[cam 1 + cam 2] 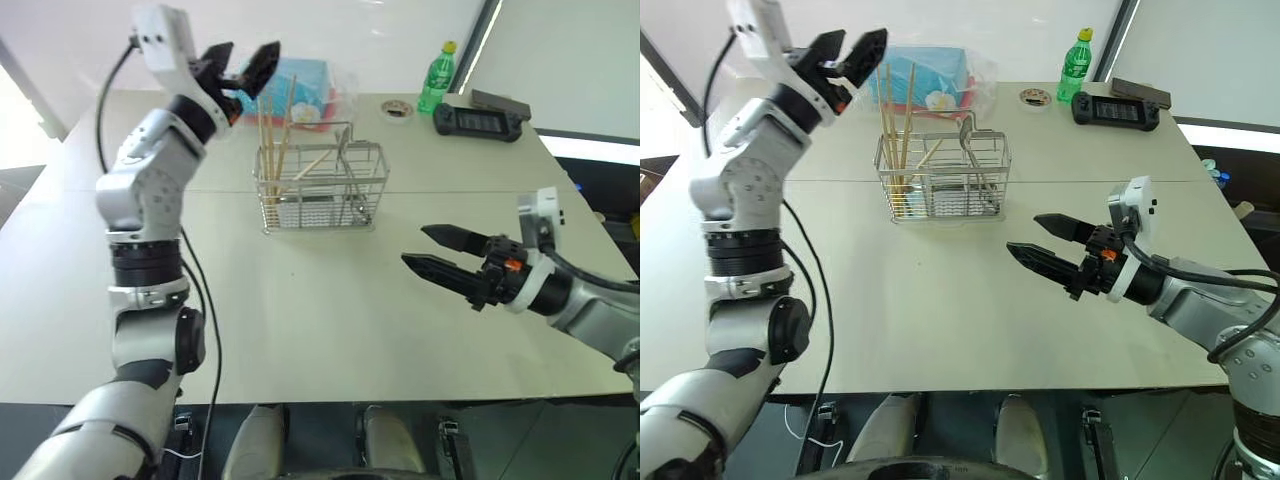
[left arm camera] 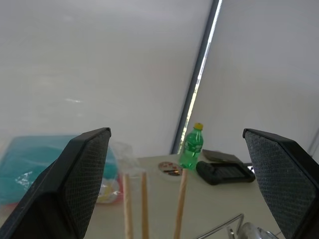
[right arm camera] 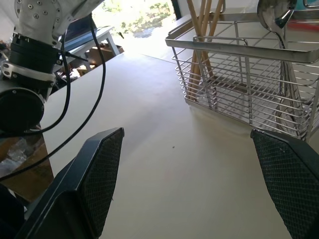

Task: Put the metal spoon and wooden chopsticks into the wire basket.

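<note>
Nearest to the camera is the right claw (image 1: 432,250), hanging low over the counter (image 1: 300,320) with its two black fingers spread apart and nothing between them.

Behind it stands the wire basket (image 1: 322,190), upright near the middle of the counter. The wooden chopsticks (image 1: 270,150) are already inside it. Most of them stand up in the end of the basket nearer the left arm and poke out well above the rim. One more stick leans across the middle. The metal spoon (image 1: 967,128) is in the basket too, handle down, with its shiny bowl sticking up by the thin wire handle.

The left claw (image 1: 240,65) is up high, just above and beside the tops of the chopsticks. Its fingers are wide apart and hold nothing.

So both things look to be in the basket, and the job seems done.

The chopsticks look light, stiff and a bit rough, so they would be easy to pinch near the middle. The spoon looks smooth and slippery, so it is best pinched on its thin handle. The tall sticks could tip if bumped.

Further back are a blue box in clear plastic (image 1: 300,85), a green bottle (image 1: 436,78) and a black controller (image 1: 480,120).
</note>
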`<act>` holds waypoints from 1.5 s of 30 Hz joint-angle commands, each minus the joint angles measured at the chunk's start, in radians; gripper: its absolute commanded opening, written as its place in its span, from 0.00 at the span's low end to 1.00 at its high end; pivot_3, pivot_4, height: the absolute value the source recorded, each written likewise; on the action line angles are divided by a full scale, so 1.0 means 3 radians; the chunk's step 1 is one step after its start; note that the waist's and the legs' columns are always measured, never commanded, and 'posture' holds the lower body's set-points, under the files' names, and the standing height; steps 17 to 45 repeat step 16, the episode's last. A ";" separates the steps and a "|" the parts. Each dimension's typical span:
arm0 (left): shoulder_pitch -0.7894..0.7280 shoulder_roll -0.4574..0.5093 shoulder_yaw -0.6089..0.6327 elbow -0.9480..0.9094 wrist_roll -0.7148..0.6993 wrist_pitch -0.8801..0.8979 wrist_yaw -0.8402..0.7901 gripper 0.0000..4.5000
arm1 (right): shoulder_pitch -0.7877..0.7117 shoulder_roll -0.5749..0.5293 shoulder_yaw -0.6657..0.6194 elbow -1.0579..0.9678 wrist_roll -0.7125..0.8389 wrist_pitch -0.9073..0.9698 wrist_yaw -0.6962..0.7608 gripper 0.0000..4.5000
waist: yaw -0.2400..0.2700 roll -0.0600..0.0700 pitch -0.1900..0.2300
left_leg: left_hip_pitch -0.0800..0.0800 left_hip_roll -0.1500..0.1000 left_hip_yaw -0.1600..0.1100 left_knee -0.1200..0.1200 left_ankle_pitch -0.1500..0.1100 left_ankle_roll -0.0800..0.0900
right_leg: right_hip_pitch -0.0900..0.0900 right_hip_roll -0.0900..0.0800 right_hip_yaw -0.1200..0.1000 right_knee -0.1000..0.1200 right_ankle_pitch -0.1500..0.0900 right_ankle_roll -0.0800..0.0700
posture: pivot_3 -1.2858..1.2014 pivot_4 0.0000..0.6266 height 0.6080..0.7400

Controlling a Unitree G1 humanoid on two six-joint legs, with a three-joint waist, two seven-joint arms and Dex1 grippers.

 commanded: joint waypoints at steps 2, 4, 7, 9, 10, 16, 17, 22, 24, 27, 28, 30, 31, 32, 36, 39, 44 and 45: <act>-0.0069 0.0633 0.0006 -0.0215 -0.0158 0.0299 -0.0517 0.99 | -0.0060 -0.0088 -0.0032 0.0029 -0.0119 -0.0064 0.0154 0.94 | -0.0008 0.0001 0.0002 | 0.0000 0.0000 0.0000 -0.0001 0.0000 0.0000 | -0.0001 0.0000 0.0000 -0.0001 0.0000 0.0000 | 0.52 0.24 0.94; 0.0223 0.1176 -0.0131 -0.0316 -0.0166 0.0350 -0.1213 0.99 | -0.0076 -0.0159 -0.0075 0.0125 -0.0223 -0.0089 0.0255 0.94 | -0.0027 0.0005 0.0003 | -0.0001 0.0000 0.0000 -0.0002 0.0000 0.0000 | -0.0002 0.0000 0.0000 -0.0001 0.0000 -0.0001 | 0.52 0.24 0.94; 0.0709 0.1807 -0.0243 -0.0399 -0.0167 0.0307 -0.1972 0.99 | -0.0149 -0.0203 -0.0113 0.0294 -0.0361 -0.0128 0.0327 0.94 | -0.0067 0.0014 0.0003 | 0.0003 0.0000 0.0008 -0.0014 -0.0001 0.0000 | -0.0004 -0.0001 0.0007 -0.0003 -0.0006 -0.0012 | 0.52 0.24 0.94; 0.1098 0.2121 -0.0234 -0.0451 -0.0094 0.0163 -0.2326 0.99 | -0.0214 -0.0222 -0.0107 0.0413 -0.0456 -0.0152 0.0355 0.94 | -0.0069 0.0020 0.0006 | 0.0002 0.0004 0.0008 -0.0016 -0.0001 0.0000 | -0.0008 0.0000 0.0006 -0.0003 -0.0006 -0.0016 | 0.52 0.24 0.94; 0.1264 0.2220 -0.0230 -0.0470 -0.0052 0.0129 -0.2396 0.99 | -0.0236 -0.0225 -0.0099 0.0456 -0.0493 -0.0163 0.0378 0.94 | -0.0068 0.0021 0.0007 | 0.0003 0.0005 0.0009 -0.0017 -0.0001 -0.0001 | -0.0009 -0.0001 0.0007 -0.0003 -0.0007 -0.0021 | 0.52 0.24 0.94; 0.1747 0.2248 -0.0215 -0.0584 0.0212 -0.0101 -0.2272 0.99 | -0.0358 -0.0138 0.0000 0.0542 -0.0594 -0.0147 0.0419 0.94 | -0.0036 0.0020 0.0008 | -0.0002 0.0008 0.0012 -0.0016 -0.0002 -0.0002 | -0.0026 -0.0006 0.0006 -0.0010 -0.0011 -0.0036 | 0.52 0.24 0.94; 0.1747 0.2248 -0.0215 -0.0584 0.0212 -0.0101 -0.2272 0.99 | -0.0358 -0.0138 0.0000 0.0542 -0.0594 -0.0147 0.0419 0.94 | -0.0036 0.0020 0.0008 | -0.0002 0.0008 0.0012 -0.0016 -0.0002 -0.0002 | -0.0026 -0.0006 0.0006 -0.0010 -0.0011 -0.0036 | 0.52 0.24 0.94; 0.1747 0.2248 -0.0215 -0.0584 0.0212 -0.0101 -0.2272 0.99 | -0.0358 -0.0138 0.0000 0.0542 -0.0594 -0.0147 0.0419 0.94 | -0.0036 0.0020 0.0008 | -0.0002 0.0008 0.0012 -0.0016 -0.0002 -0.0002 | -0.0026 -0.0006 0.0006 -0.0010 -0.0011 -0.0036 | 0.52 0.24 0.94; 0.1747 0.2248 -0.0215 -0.0584 0.0212 -0.0101 -0.2272 0.99 | -0.0358 -0.0138 0.0000 0.0542 -0.0594 -0.0147 0.0419 0.94 | -0.0036 0.0020 0.0008 | -0.0002 0.0008 0.0012 -0.0016 -0.0002 -0.0002 | -0.0026 -0.0006 0.0006 -0.0010 -0.0011 -0.0036 | 0.52 0.24 0.94; 0.1747 0.2248 -0.0215 -0.0584 0.0212 -0.0101 -0.2272 0.99 | -0.0358 -0.0138 0.0000 0.0542 -0.0594 -0.0147 0.0419 0.94 | -0.0036 0.0020 0.0008 | -0.0002 0.0008 0.0012 -0.0016 -0.0002 -0.0002 | -0.0026 -0.0006 0.0006 -0.0010 -0.0011 -0.0036 | 0.52 0.24 0.94; 0.1747 0.2248 -0.0215 -0.0584 0.0212 -0.0101 -0.2272 0.99 | -0.0358 -0.0138 0.0000 0.0542 -0.0594 -0.0147 0.0419 0.94 | -0.0036 0.0020 0.0008 | -0.0002 0.0008 0.0012 -0.0016 -0.0002 -0.0002 | -0.0026 -0.0006 0.0006 -0.0010 -0.0011 -0.0036 | 0.52 0.24 0.94; 0.1747 0.2248 -0.0215 -0.0584 0.0212 -0.0101 -0.2272 0.99 | -0.0358 -0.0138 0.0000 0.0542 -0.0594 -0.0147 0.0419 0.94 | -0.0036 0.0020 0.0008 | -0.0002 0.0008 0.0012 -0.0016 -0.0002 -0.0002 | -0.0026 -0.0006 0.0006 -0.0010 -0.0011 -0.0036 | 0.52 0.24 0.94; 0.1747 0.2248 -0.0215 -0.0584 0.0212 -0.0101 -0.2272 0.99 | -0.0358 -0.0138 0.0000 0.0542 -0.0594 -0.0147 0.0419 0.94 | -0.0036 0.0020 0.0008 | -0.0002 0.0008 0.0012 -0.0016 -0.0002 -0.0002 | -0.0026 -0.0006 0.0006 -0.0010 -0.0011 -0.0036 | 0.52 0.24 0.94; 0.1747 0.2248 -0.0215 -0.0584 0.0212 -0.0101 -0.2272 0.99 | -0.0358 -0.0138 0.0000 0.0542 -0.0594 -0.0147 0.0419 0.94 | -0.0036 0.0020 0.0008 | -0.0002 0.0008 0.0012 -0.0016 -0.0002 -0.0002 | -0.0026 -0.0006 0.0006 -0.0010 -0.0011 -0.0036 | 0.52 0.24 0.94; 0.1747 0.2248 -0.0215 -0.0584 0.0212 -0.0101 -0.2272 0.99 | -0.0358 -0.0138 0.0000 0.0542 -0.0594 -0.0147 0.0419 0.94 | -0.0036 0.0020 0.0008 | -0.0002 0.0008 0.0012 -0.0016 -0.0002 -0.0002 | -0.0026 -0.0006 0.0006 -0.0010 -0.0011 -0.0036 | 0.52 0.24 0.94; 0.1747 0.2248 -0.0215 -0.0584 0.0212 -0.0101 -0.2272 0.99 | -0.0358 -0.0138 0.0000 0.0542 -0.0594 -0.0147 0.0419 0.94 | -0.0036 0.0020 0.0008 | -0.0002 0.0008 0.0012 -0.0016 -0.0002 -0.0002 | -0.0026 -0.0006 0.0006 -0.0010 -0.0011 -0.0036 | 0.52 0.24 0.94; 0.1747 0.2248 -0.0215 -0.0584 0.0212 -0.0101 -0.2272 0.99 | -0.0358 -0.0138 0.0000 0.0542 -0.0594 -0.0147 0.0419 0.94 | -0.0036 0.0020 0.0008 | -0.0002 0.0008 0.0012 -0.0016 -0.0002 -0.0002 | -0.0026 -0.0006 0.0006 -0.0010 -0.0011 -0.0036 | 0.52 0.24 0.94; 0.1747 0.2248 -0.0215 -0.0584 0.0212 -0.0101 -0.2272 0.99 | -0.0358 -0.0138 0.0000 0.0542 -0.0594 -0.0147 0.0419 0.94 | -0.0036 0.0020 0.0008 | -0.0002 0.0008 0.0012 -0.0016 -0.0002 -0.0002 | -0.0026 -0.0006 0.0006 -0.0010 -0.0011 -0.0036 | 0.52 0.24 0.94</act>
